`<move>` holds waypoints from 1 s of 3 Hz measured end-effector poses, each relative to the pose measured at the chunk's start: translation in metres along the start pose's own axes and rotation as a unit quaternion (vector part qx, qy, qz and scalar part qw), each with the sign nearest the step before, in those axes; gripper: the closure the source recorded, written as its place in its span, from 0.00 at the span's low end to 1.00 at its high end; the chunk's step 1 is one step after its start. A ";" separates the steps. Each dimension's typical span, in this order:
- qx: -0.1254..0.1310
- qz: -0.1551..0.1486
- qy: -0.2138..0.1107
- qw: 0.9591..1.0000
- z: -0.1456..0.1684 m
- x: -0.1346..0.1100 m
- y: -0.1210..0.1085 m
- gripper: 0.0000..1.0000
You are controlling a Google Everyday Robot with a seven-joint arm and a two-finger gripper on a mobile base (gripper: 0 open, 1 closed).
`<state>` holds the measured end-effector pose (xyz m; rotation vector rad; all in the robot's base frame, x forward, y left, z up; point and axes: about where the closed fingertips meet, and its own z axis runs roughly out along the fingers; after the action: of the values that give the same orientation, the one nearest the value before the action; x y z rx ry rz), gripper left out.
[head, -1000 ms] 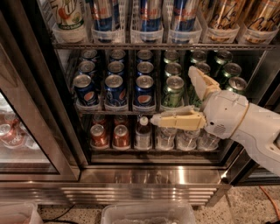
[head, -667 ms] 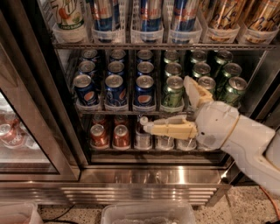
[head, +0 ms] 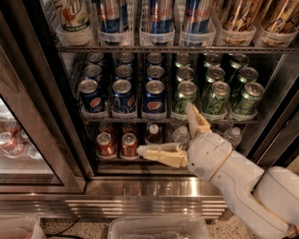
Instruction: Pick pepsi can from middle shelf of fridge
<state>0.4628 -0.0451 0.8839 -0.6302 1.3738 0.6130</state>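
End effector (head: 164, 129) spread wide, empty, partly hiding bottles (head: 153, 134) beneath middle shelf (head: 140, 119), pepsi can (head: 154, 95) at shelf front

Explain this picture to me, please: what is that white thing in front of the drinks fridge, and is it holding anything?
The white thing is a robot's arm, reaching in from the lower right. At its end is the gripper, a simple hand with two beige fingers. They are spread wide, one pointing left and one pointing up, and they hold nothing. There is only one camera view, looking slightly down into the fridge. The gripper sits low, in front of the bottom rack's small red cans and bottles. Just above, on the middle shelf, dark-blue pepsi cans stand in three lanes on the left, with green cans on the right. Tall cans fill the rack above.
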 end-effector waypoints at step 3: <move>0.053 -0.018 -0.013 0.998 -0.008 -0.002 -0.008 0.00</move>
<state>0.4627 -0.0565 0.8856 -0.5599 1.3590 0.5143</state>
